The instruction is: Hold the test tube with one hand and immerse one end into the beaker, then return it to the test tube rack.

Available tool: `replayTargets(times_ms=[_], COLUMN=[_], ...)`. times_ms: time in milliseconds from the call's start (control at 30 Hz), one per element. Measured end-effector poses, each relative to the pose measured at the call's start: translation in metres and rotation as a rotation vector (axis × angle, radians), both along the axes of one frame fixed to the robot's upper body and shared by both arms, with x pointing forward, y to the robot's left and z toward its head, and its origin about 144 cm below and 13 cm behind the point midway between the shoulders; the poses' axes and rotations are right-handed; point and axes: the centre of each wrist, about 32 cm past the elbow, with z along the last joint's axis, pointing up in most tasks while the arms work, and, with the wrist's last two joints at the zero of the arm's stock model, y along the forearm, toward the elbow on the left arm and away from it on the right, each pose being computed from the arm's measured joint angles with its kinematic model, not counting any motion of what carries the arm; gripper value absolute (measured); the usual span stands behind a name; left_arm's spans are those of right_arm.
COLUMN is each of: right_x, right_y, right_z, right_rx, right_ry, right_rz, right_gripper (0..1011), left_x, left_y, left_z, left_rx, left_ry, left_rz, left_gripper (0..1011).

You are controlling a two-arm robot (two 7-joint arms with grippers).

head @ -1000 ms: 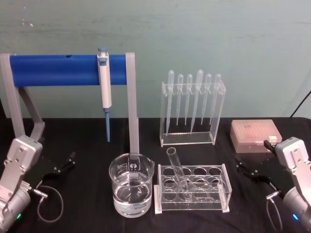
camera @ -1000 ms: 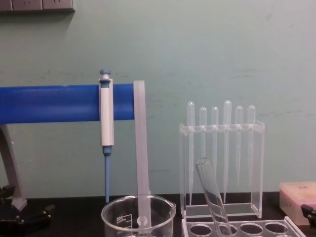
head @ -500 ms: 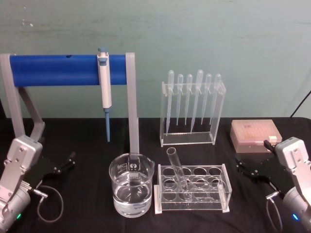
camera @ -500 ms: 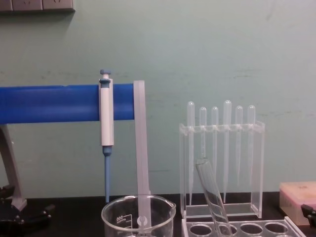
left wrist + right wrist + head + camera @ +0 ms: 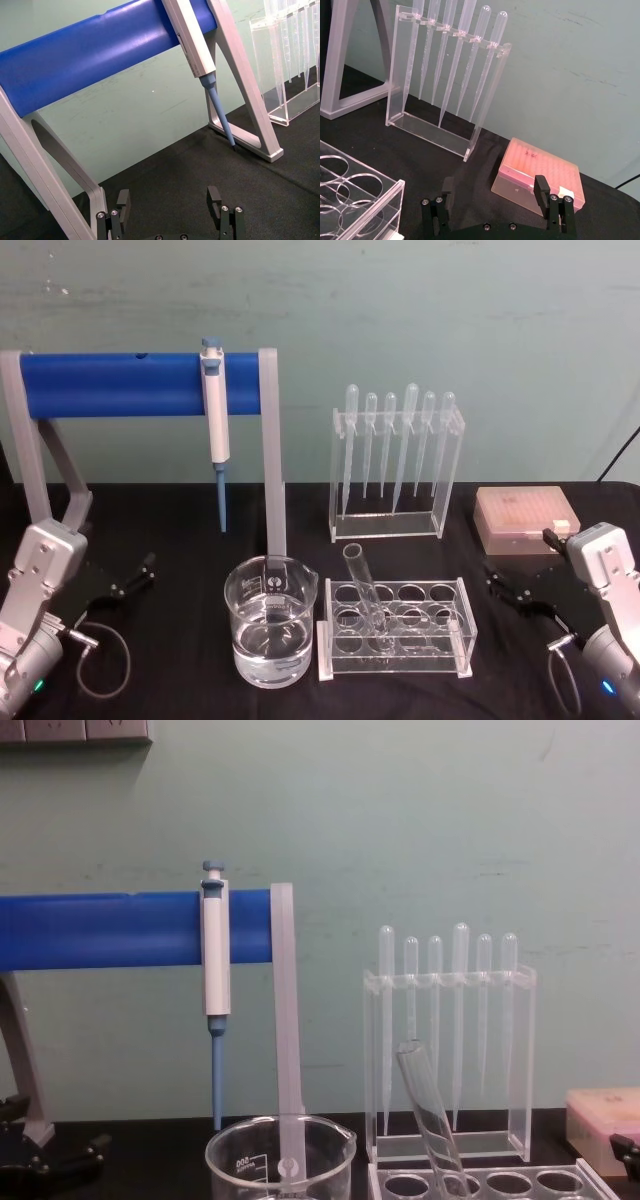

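So, tube (image 5: 362,585): leaning in a front-left hole of the rack (image 5: 464,630), near the front edge of the tabletop (image 5: 190,680), just beside the beaker (image 5: 271,625).
Feel: thin glass, so I'd guess light, slick and easy to crack. Gentle squeeze.
Grab spot: the bare upper part sticking out above the rack.
Left pincer (image 5: 135,575): wide open, empty, by the left edge.
Right pincer (image 5: 497,582): wide open, empty, by the right edge.
Hard to see: tube's bottom blurs into the clear rack, and the chest view cuts it off.

test tube (image 5: 432,1122) tilted in rack (image 5: 534,1186), beaker (image 5: 280,1156) beside
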Motion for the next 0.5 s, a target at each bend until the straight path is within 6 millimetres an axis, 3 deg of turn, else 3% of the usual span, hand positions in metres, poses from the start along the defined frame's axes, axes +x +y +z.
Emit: replayTargets(times_ms=[267, 500], right_x=[-0.009, -0.043], right_y=[-0.002, -0.014], right_z=[0.008, 0.036], right_rx=[0.013, -0.004], right_ry=[-0.038, -0.084], right_rz=[-0.004, 0.054], right_gripper=[1002, 1002], left_x=[0.000, 0.000], left_y=[0.000, 0.000], left_z=[0.000, 0.000], left_rx=[0.000, 0.000], left_ry=[0.000, 0.000], left_rz=[0.000, 0.000], left_gripper=[1000, 1000])
